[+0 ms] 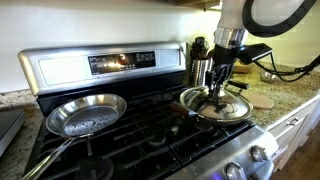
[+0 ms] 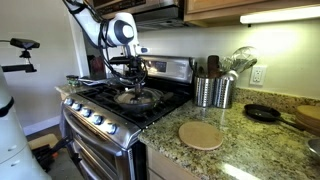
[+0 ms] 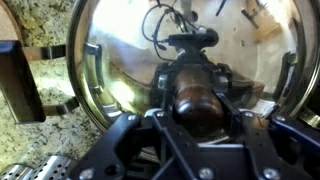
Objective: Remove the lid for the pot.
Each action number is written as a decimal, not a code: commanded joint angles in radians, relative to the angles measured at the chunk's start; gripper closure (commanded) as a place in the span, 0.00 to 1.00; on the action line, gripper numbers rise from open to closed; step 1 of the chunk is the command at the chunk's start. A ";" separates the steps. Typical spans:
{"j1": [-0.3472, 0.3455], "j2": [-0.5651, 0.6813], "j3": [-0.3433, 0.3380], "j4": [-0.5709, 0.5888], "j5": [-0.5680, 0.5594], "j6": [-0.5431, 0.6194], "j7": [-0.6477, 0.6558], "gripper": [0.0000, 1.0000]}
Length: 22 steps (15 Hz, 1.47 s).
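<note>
The glass lid (image 1: 228, 108) with its shiny metal rim lies over the dark pot (image 1: 197, 110) on a burner of the gas stove; the two also show together in an exterior view (image 2: 137, 99). My gripper (image 1: 216, 91) comes straight down on the lid's centre and is shut on its dark knob (image 3: 197, 100). In the wrist view the domed glass (image 3: 120, 60) and rim fill the frame, and the fingers (image 3: 197, 118) sit on both sides of the knob. I cannot tell whether the lid rests on the pot or is just off it. The pot's inside is hidden.
A shiny silver frying pan (image 1: 86, 114) sits on the back left burner. Steel utensil canisters (image 2: 212, 92) stand on the granite counter beside the stove. A round cork trivet (image 2: 201, 135) and a small black pan (image 2: 262, 113) lie on the counter. The stove's back panel (image 1: 100, 62) rises behind.
</note>
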 commanded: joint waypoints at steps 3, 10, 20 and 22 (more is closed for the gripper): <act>0.014 -0.054 -0.009 0.014 -0.061 -0.065 0.068 0.80; -0.025 -0.173 -0.019 -0.001 -0.137 -0.053 0.097 0.80; -0.205 -0.284 -0.091 -0.013 -0.247 -0.050 0.128 0.80; -0.247 -0.279 -0.118 -0.011 -0.257 -0.051 0.127 0.80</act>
